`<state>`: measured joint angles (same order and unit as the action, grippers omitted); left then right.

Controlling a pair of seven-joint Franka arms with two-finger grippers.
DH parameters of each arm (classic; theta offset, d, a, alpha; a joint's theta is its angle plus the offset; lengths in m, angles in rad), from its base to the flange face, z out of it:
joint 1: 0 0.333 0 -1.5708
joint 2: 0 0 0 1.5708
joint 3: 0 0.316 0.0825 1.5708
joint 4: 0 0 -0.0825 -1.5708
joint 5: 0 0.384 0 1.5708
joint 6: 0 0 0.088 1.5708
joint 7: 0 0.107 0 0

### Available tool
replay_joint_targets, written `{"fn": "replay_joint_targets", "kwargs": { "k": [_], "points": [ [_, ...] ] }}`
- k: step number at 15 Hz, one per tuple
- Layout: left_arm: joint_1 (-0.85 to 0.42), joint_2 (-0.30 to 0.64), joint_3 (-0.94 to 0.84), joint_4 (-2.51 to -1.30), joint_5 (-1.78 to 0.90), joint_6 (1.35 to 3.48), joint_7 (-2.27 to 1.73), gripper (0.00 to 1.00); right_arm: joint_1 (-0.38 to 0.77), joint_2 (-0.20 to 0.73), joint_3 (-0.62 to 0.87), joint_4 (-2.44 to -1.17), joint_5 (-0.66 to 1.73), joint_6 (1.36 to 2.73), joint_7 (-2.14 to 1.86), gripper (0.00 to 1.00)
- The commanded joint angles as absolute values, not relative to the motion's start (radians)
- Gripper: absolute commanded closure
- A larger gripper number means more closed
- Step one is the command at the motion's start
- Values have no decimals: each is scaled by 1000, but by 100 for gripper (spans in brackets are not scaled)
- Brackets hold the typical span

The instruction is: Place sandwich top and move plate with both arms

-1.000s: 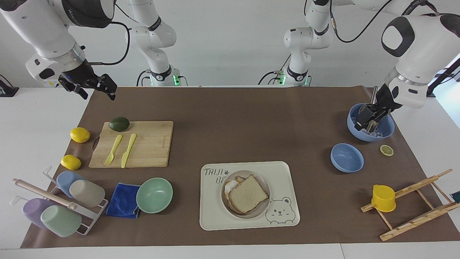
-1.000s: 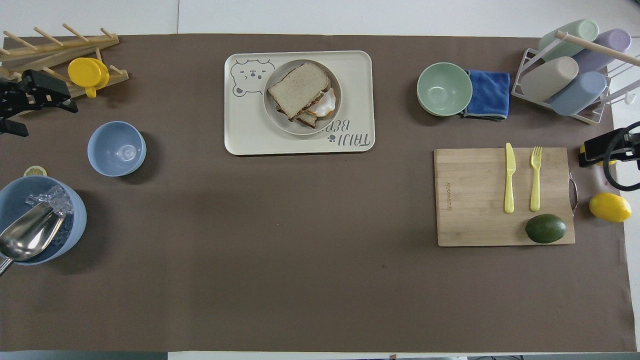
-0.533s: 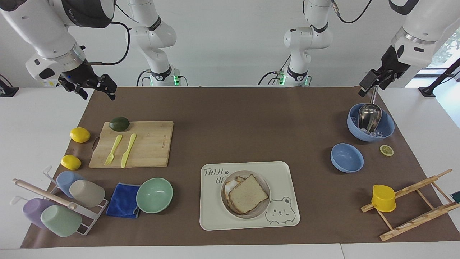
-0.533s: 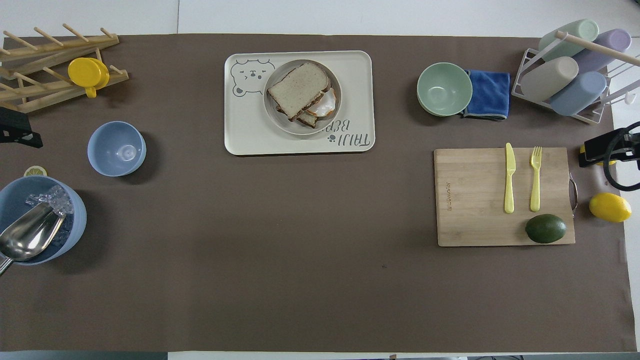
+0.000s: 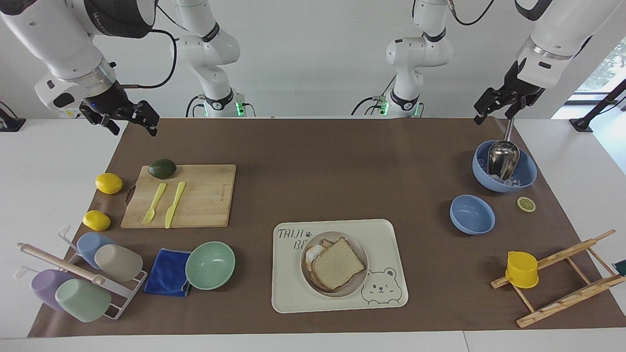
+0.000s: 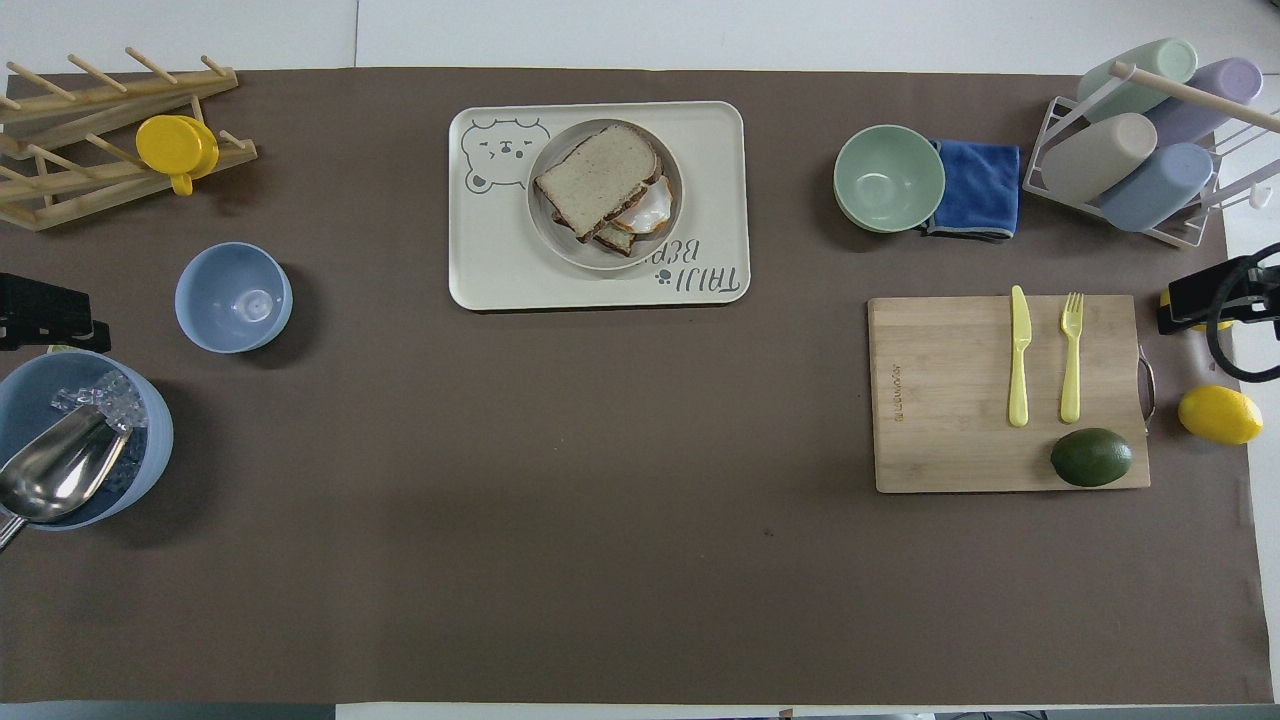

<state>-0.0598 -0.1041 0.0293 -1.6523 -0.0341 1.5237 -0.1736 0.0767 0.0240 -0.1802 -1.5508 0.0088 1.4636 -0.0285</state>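
Note:
The sandwich top [image 5: 338,264], a speckled brown bread slice, lies on the toast with the fried egg [image 5: 311,253] on the round beige plate [image 5: 354,287]. The plate sits on the cream bear tray [image 5: 386,244]. In the overhead view the slice [image 6: 597,178] covers most of the plate [image 6: 668,222]. My left gripper [image 5: 491,113] is open and empty, raised over the mat's edge by the blue ice bowl [image 5: 527,177]; it also shows in the overhead view [image 6: 45,312]. My right gripper [image 5: 131,124] is open and empty, and waits raised over the mat's corner [image 6: 1200,300].
A metal scoop [image 5: 503,156] rests in the ice bowl. A smaller blue bowl [image 5: 472,214], a lemon slice [image 5: 526,204] and a wooden rack with a yellow cup [image 5: 522,269] lie at the left arm's end. A cutting board [image 5: 205,195], a mint bowl [image 5: 210,265] and a cup rack [image 5: 83,278] lie at the right arm's end.
My left gripper has risen a little and drawn back toward the robots. The right arm has not moved.

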Motion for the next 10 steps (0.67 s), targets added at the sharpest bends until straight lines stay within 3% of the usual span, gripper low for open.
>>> {"fn": "replay_joint_targets", "kwargs": {
  "k": [1, 4, 10],
  "points": [
    [-69, -100, 34, -1680, -23, 1554, -158, 0, 80, 5, -178, -1574, -3, 1471, -23, 0],
    [-69, -26, 40, -1508, -14, 1459, -156, 0, 80, 5, -178, -1574, -3, 1471, -23, 0],
    [-72, -35, 28, -1545, -2, 1465, -134, 0, 80, 5, -178, -1574, -3, 1471, -23, 0]
  ]
}}
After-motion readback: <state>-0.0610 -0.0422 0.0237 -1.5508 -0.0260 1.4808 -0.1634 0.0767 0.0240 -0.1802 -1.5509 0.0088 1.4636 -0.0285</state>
